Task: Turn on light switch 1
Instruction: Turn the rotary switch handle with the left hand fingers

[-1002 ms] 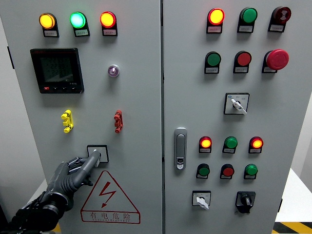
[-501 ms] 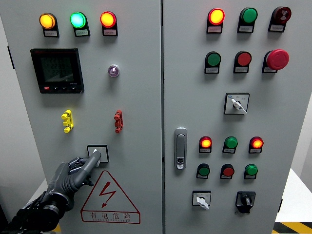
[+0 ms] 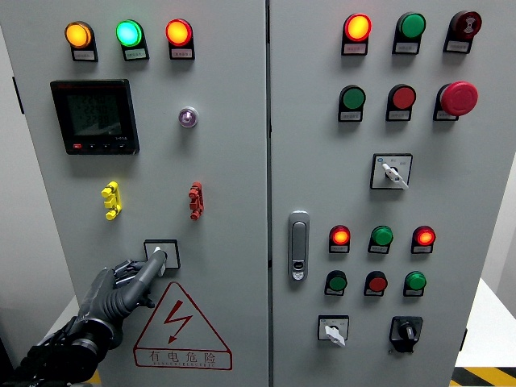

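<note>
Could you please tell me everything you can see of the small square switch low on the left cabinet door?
The square switch is a small dark-framed plate with a pale face, mounted flat on the grey left door, above the red-outlined triangular warning sign and below the yellow toggle and red toggle. The left hand reaches up from the lower left, an extended finger tip lying on its face and partly hiding it. Its on/off state cannot be told.

Grey cabinet door [image 3: 226, 161] with meter [image 3: 93, 116], lamps, switch [image 3: 161, 253], warning triangle [image 3: 180, 326].
</note>
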`<action>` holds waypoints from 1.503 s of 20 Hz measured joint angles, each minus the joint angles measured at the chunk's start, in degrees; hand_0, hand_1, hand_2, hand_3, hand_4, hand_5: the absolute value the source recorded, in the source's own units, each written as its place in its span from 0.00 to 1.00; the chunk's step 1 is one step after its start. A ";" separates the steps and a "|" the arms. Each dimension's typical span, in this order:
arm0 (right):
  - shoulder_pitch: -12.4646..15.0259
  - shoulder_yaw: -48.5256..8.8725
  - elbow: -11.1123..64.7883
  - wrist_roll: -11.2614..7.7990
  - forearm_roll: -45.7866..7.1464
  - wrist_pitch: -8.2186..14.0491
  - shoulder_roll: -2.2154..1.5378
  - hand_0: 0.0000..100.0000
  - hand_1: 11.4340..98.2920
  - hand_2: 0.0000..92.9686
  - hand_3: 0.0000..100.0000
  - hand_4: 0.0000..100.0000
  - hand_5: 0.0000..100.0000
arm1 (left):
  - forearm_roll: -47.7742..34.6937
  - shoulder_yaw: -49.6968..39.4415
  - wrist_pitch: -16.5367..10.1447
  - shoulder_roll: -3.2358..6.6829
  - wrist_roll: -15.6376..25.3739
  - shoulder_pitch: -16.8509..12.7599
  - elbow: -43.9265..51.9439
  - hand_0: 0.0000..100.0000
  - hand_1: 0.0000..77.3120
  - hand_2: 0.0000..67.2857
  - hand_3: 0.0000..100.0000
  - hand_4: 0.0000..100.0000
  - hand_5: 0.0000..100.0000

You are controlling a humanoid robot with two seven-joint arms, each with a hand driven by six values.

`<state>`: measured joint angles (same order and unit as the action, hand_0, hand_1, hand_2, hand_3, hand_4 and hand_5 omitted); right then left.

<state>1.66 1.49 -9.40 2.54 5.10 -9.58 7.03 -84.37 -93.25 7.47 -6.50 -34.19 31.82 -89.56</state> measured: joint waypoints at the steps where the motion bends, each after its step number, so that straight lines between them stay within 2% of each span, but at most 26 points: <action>1: 0.01 0.00 0.00 0.00 0.00 0.00 0.00 0.00 0.13 0.00 0.11 0.23 0.15 | 0.00 0.00 0.00 0.00 0.00 0.00 0.00 0.40 0.70 0.85 0.94 1.00 0.70; 5: 0.01 0.00 0.00 -0.06 0.00 0.00 0.00 0.00 0.13 0.00 0.11 0.23 0.15 | -0.01 0.11 0.00 0.00 0.00 0.35 0.00 0.50 0.66 0.85 0.94 1.00 0.70; 18: 0.01 0.00 0.00 -0.02 0.00 0.00 0.00 0.00 0.13 0.00 0.11 0.23 0.15 | 0.00 0.35 0.00 -0.09 -0.09 0.57 0.09 0.61 0.63 0.85 0.95 1.00 0.71; 23: 0.01 0.00 0.00 0.00 0.00 0.00 0.00 0.00 0.13 0.00 0.11 0.23 0.15 | 0.00 0.66 0.00 -0.09 -0.09 0.56 0.18 0.70 0.63 0.85 0.95 1.00 0.71; 30: 0.01 0.00 0.00 -0.07 0.00 0.00 0.00 0.00 0.13 0.00 0.11 0.23 0.15 | 0.00 0.76 0.00 -0.09 -0.09 0.56 0.36 0.77 0.61 0.85 0.95 1.00 0.71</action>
<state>1.67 1.49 -9.40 2.47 5.10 -9.58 7.03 -84.37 -92.49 7.47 -6.59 -34.28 32.37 -89.20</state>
